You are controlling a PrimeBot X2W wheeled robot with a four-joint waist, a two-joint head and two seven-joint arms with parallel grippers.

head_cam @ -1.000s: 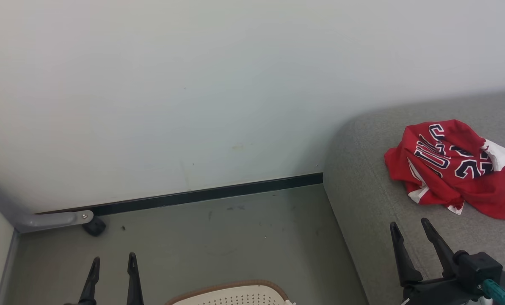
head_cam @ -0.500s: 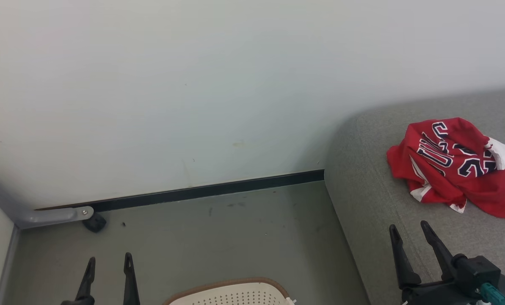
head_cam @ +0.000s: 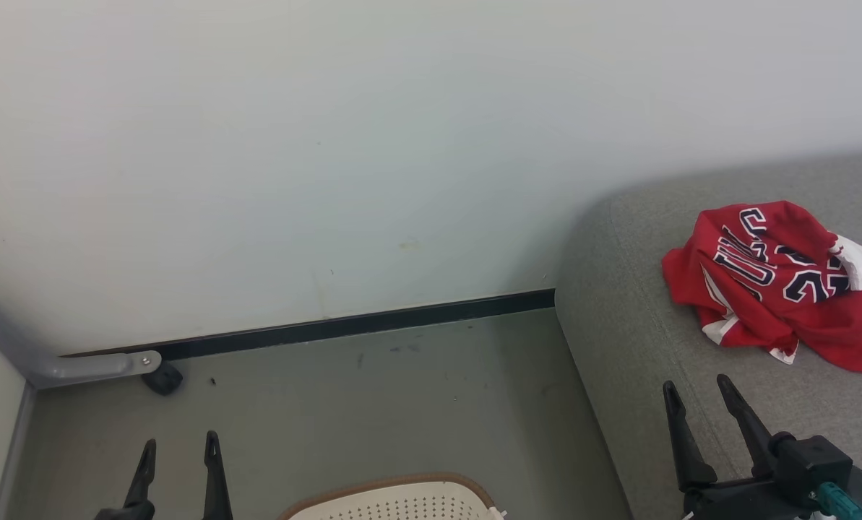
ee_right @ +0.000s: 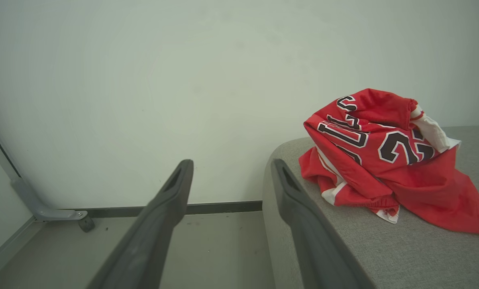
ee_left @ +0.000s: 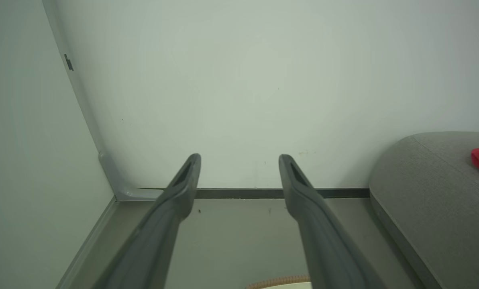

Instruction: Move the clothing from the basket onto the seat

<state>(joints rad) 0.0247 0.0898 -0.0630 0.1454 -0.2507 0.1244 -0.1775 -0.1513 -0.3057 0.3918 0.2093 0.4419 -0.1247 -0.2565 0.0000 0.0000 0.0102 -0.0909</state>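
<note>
**Red jersey on the seat; basket's contents out of view**

The clothing [head_cam: 777,282] lay in a crumpled red heap on the grey seat [head_cam: 633,339], towards its right part and back from the rounded front edge. Navy, white-outlined lettering and numbers faced up, and white trim poked out at the side and underneath. Whether the heap was one garment or two bunched together could not be told.

The basket [head_cam: 394,481] stood on the floor [head_cam: 402,390] just left of the seat. Only a slice of its brown rim and perforated cream wall rose above the bottom edge of the head view, so its inside was hidden.

Both grippers were empty. The left gripper [head_cam: 180,440] hung over the floor left of the basket, its fingers spread with nothing between them. The right gripper [head_cam: 695,384] hovered above the seat's front edge, also spread, near the heap but apart from it.

As a judgement, at least part of the job was done, since red fabric rested on the seat. What remained depended on whether the basket held anything more, and a look down into it would settle that.
</note>
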